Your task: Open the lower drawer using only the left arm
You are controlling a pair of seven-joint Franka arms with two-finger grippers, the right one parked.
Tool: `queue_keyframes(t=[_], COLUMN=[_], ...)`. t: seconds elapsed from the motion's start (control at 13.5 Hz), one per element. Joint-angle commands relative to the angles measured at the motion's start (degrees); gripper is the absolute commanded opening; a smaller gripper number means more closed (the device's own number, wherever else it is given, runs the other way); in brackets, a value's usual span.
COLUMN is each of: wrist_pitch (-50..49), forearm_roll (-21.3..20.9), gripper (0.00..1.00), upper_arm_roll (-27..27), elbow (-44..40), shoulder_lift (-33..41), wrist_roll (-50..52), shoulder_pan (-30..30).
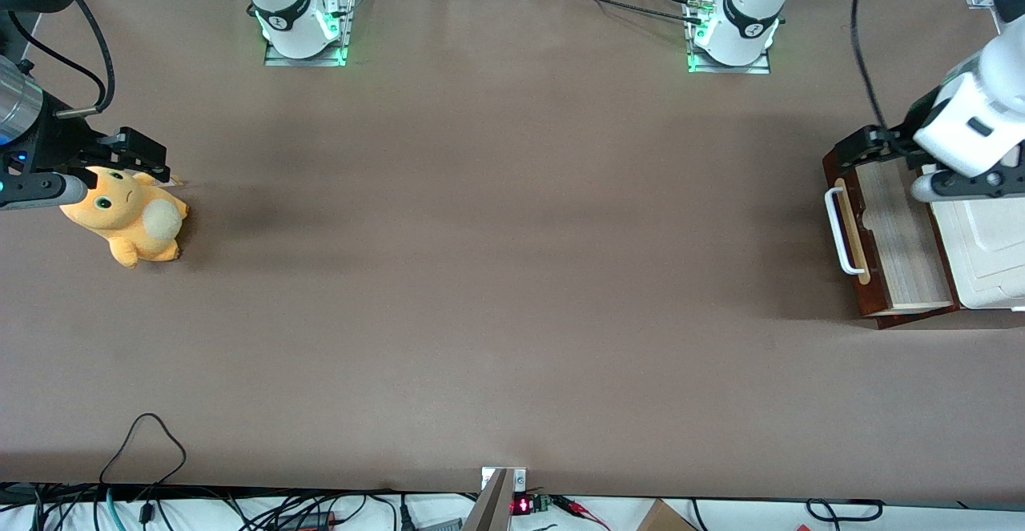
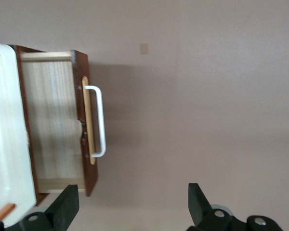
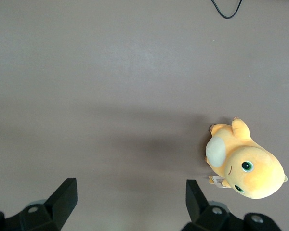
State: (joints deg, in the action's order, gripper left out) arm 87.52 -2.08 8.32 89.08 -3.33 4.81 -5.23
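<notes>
Tabletop (image 1: 512, 275) carries, at the working arm's end, the lower drawer (image 1: 897, 235), pulled out, pale inside showing, white handle (image 1: 838, 229) free. Above it, farther from the camera, the left arm's gripper (image 2: 133, 204) hangs, jaws spread wide, holding nothing.

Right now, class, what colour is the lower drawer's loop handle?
White, on the lower drawer; clearest in the left wrist view, gripper open above the table.

Wooden lower drawer (image 1: 889, 243), glossy left arm (image 1: 973, 126), gripper (image 2: 133, 204) above table
</notes>
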Motion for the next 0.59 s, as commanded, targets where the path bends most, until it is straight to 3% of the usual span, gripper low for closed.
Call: queue_keyframes(t=[0.0, 0.52], wrist_pitch=[4.2, 4.7], forearm_roll=[1.5, 3.6], gripper=[1.00, 1.00], upper_arm_roll=[-2.1, -2.7], elbow=[5.1, 4.5], shoulder_lift=[3.2, 3.0], wrist_roll=[-4.9, -5.2], shoulder_pan=[0.3, 0.3])
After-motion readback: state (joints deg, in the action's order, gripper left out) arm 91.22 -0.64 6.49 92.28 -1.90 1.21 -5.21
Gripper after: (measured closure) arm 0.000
